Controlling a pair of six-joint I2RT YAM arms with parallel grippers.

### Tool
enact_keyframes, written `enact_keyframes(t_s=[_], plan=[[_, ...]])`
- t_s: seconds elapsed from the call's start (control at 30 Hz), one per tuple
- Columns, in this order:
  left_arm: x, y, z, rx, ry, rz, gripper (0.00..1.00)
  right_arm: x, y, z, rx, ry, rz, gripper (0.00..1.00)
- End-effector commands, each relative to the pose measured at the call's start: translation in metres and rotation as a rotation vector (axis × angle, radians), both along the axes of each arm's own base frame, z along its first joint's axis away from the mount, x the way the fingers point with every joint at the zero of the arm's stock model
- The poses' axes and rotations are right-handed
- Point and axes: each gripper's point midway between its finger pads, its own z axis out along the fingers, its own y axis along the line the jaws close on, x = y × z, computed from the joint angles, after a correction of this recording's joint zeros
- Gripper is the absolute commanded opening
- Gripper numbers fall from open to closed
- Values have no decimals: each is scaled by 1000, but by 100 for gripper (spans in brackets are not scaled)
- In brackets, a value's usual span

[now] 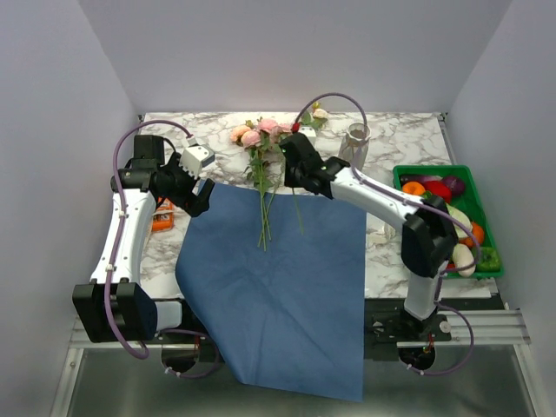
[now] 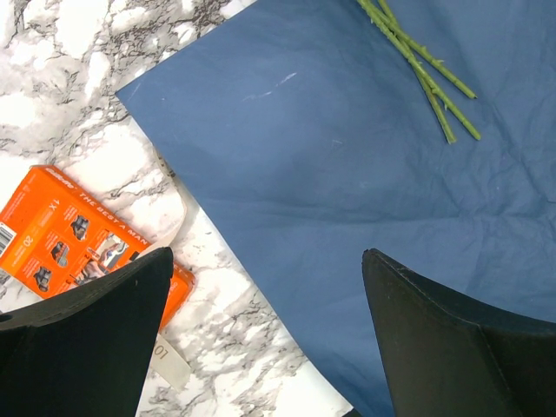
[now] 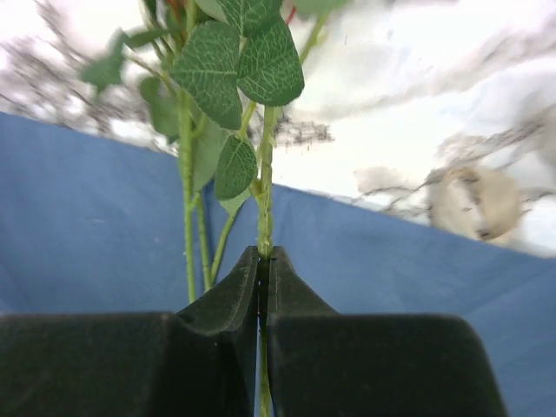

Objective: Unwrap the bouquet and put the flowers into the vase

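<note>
Flower stem [image 3: 265, 200] clenched by right end effector [image 3: 263, 256], long axis pointing away from it; vase [image 1: 357, 143] sited to its right, nearer this arm. Left end effector [image 2: 267, 256] released.

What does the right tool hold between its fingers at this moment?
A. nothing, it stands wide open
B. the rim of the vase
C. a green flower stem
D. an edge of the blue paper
C: in the right wrist view the right tool is pinched shut on a thin green flower stem, which runs up from between its fingertips.
</note>
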Motion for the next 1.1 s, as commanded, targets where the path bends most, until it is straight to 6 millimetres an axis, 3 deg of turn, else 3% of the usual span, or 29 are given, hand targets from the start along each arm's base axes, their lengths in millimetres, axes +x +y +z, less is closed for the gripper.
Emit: enact_keyframes(t_s=[0.0, 0.07, 0.1, 0.2, 0.3, 0.37, 0.43, 0.47, 0.57, 0.6, 0.77, 0.8, 0.87, 0.9, 1.07], plan=[[1, 3, 3, 0, -20, 19, 99, 3, -17, 79, 33, -234, 26, 1], [2, 2, 2, -5, -15, 23, 99, 7, -21, 111, 26, -364, 76, 1], [2, 3, 4, -4, -18, 25, 99, 5, -25, 140, 46, -432, 88, 1], [2, 3, 4, -5, -18, 26, 99, 10, -33, 200, 20, -596, 106, 1], [2, 3, 5, -4, -25, 28, 99, 19, -57, 255, -21, -769, 23, 1], [3, 4, 7, -2, -30, 32, 99, 17, -73, 308, -13, -951, -13, 1], [3, 4, 8, 0, -32, 35, 99, 15, -91, 333, -6, -1061, -48, 1], [3, 5, 8, 1, -31, 36, 99, 13, -103, 359, 6, -1167, -88, 1], [5, 5, 9, 3, -35, 36, 99, 16, -138, 391, 17, -1332, -179, 1], [6, 6, 8, 5, -32, 38, 99, 22, -156, 396, 10, -1367, -222, 1], [12, 9, 10, 23, -44, 43, 99, 41, -187, 410, 25, -1480, -274, 1], [14, 9, 9, 24, -48, 46, 99, 51, -193, 404, 9, -1478, -290, 1], [17, 9, 8, 24, -45, 48, 99, 54, -200, 405, 13, -1517, -314, 1], [18, 10, 8, 23, -43, 50, 99, 66, -203, 395, -6, -1507, -315, 1], [29, 10, 8, 14, -27, 59, 99, 81, -200, 380, 2, -1538, -284, 1]])
